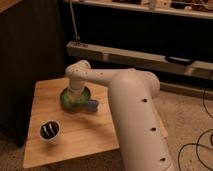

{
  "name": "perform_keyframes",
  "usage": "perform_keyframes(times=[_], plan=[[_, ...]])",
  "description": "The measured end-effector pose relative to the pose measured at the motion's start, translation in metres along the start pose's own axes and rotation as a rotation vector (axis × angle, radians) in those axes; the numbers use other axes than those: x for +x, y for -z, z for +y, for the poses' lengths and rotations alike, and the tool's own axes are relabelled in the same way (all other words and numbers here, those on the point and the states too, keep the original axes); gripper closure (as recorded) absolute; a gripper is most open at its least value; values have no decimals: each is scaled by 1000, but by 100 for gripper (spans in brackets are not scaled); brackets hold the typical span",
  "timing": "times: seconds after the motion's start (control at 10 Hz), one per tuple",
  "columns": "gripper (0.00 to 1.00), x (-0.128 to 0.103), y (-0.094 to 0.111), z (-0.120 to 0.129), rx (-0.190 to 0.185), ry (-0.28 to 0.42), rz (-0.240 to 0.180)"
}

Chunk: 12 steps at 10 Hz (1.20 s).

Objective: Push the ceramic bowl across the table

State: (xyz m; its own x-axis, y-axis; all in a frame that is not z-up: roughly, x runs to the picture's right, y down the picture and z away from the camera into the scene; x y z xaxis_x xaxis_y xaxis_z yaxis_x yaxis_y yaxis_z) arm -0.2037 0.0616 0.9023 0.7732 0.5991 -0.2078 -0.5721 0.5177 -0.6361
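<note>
The green ceramic bowl (69, 98) sits near the middle of the light wooden table (75, 137), toward its far side. My white arm reaches over from the right and bends down onto the bowl. My gripper (75, 95) is at the bowl, over its middle, mostly hidden behind the wrist. A small blue object (92, 105) lies against the bowl's right front edge.
A small white cup with dark contents (49, 131) stands near the table's front left. A dark cabinet (30, 55) stands at the left. A low shelf with cables (150, 57) runs behind the table. Cables lie on the floor at right.
</note>
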Motion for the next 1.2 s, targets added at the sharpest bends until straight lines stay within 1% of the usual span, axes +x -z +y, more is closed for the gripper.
perform_keyframes(times=[0.1,0.3,0.7,0.9,1.2], plan=[[100,7,-4,-5,-9,-13,21],[100,15,-8,-7,-22,-29,28],[100,43,-7,-19,-40,-57,42],[100,53,-7,-25,-37,-65,50],[100,61,-5,-33,-17,-75,70]])
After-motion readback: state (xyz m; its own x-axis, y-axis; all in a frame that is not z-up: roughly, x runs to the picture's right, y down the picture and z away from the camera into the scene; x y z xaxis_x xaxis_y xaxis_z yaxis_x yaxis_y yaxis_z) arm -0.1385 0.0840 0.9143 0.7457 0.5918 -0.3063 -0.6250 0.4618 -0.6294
